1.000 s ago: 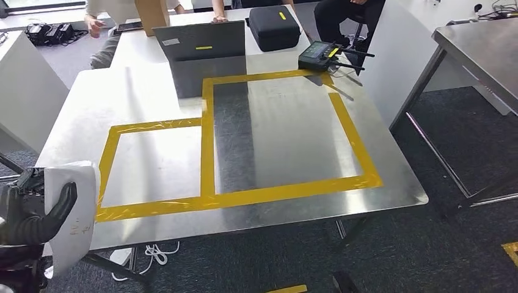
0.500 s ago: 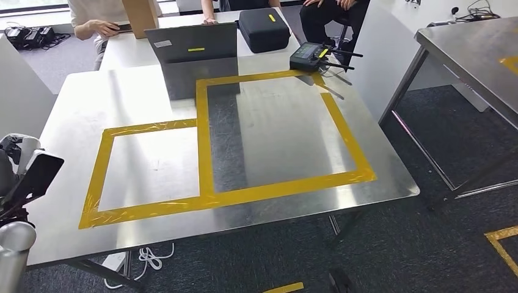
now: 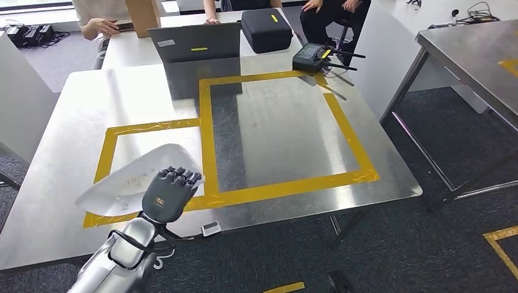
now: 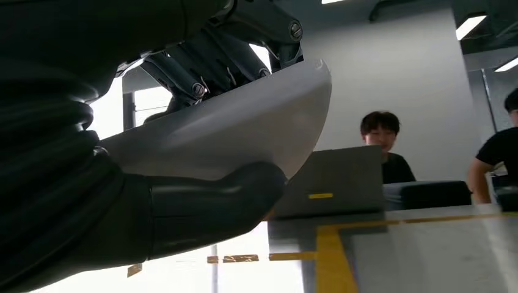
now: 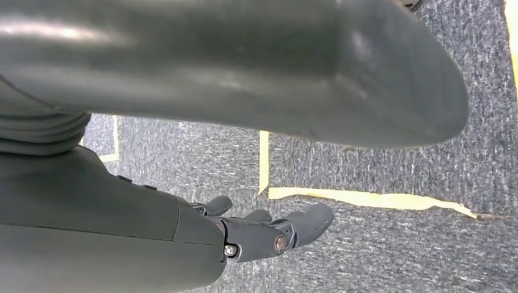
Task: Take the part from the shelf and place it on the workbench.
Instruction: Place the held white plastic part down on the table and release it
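Head view: left hand [image 3: 168, 194] grips the white part [image 3: 131, 183] over the bench's [image 3: 287, 140] near-left taped square. It looks a light, stiff, smooth shell; hold its edge. Right hand [image 5: 269, 235] hangs loose, holding nothing.

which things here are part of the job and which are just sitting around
Job:
- white part, held by the left hand above the smaller yellow-taped box
- workbench

Lying about:
- grey laptop
- black case
- black controller with antennas
- cardboard box
- people seated behind the far table
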Action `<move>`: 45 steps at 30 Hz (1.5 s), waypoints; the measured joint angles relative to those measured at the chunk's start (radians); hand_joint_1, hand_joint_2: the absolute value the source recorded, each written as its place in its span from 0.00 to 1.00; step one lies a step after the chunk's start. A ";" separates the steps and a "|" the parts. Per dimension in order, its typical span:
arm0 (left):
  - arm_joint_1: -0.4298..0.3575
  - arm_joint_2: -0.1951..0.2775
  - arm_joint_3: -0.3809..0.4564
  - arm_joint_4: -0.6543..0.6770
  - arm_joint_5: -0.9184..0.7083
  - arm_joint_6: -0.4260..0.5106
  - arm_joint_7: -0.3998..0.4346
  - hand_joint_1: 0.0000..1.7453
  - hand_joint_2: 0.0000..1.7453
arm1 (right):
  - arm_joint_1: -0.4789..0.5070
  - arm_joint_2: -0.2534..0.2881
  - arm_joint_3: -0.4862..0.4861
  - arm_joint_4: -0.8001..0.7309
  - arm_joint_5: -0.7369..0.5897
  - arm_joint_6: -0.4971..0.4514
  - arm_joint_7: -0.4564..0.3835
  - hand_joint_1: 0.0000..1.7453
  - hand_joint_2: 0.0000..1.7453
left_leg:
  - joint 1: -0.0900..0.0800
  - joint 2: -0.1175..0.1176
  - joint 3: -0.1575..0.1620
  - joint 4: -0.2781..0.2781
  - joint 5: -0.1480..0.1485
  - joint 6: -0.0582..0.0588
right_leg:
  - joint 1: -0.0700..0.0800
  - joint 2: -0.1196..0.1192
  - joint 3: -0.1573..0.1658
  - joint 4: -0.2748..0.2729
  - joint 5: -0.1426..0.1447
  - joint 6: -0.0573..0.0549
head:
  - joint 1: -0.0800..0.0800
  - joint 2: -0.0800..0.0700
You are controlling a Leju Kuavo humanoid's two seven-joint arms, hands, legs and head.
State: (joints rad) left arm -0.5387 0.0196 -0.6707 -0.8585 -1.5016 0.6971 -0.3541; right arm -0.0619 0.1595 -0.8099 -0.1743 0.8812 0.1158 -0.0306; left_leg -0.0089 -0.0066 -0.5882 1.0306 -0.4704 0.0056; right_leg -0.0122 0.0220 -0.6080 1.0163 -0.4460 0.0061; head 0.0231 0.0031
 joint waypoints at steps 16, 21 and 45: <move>0.044 0.001 -0.073 0.061 0.098 0.000 -0.020 0.00 0.00 | 0.008 0.000 0.000 0.000 0.020 0.003 -0.042 0.00 0.00 | 0.002 0.000 0.002 -0.003 0.001 -0.002 | 0.002 -0.001 0.000 0.003 -0.002 0.000 | 0.000 0.000; 0.042 0.001 -0.081 0.119 0.117 0.000 -0.003 0.00 0.00 | 0.008 0.000 0.000 0.000 0.023 0.005 -0.041 0.00 0.00 | 0.002 0.000 0.002 -0.003 0.002 -0.003 | 0.002 -0.001 0.000 0.004 -0.002 0.000 | 0.000 0.000; 0.030 0.076 0.034 -0.081 -0.019 0.001 0.201 0.00 0.00 | 0.011 0.005 -0.011 0.002 0.021 0.009 -0.043 0.00 0.00 | 0.030 0.009 -0.054 0.019 0.039 -0.055 | -0.031 -0.012 0.007 0.048 -0.042 0.004 | 0.009 0.000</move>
State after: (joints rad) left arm -0.5082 0.0954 -0.6368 -0.9395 -1.5203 0.6985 -0.1530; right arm -0.0512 0.1647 -0.8207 -0.1721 0.9020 0.1247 -0.0739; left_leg 0.0216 0.0027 -0.6418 1.0501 -0.4319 -0.0491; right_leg -0.0434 0.0103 -0.6006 1.0639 -0.4879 0.0097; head 0.0317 0.0031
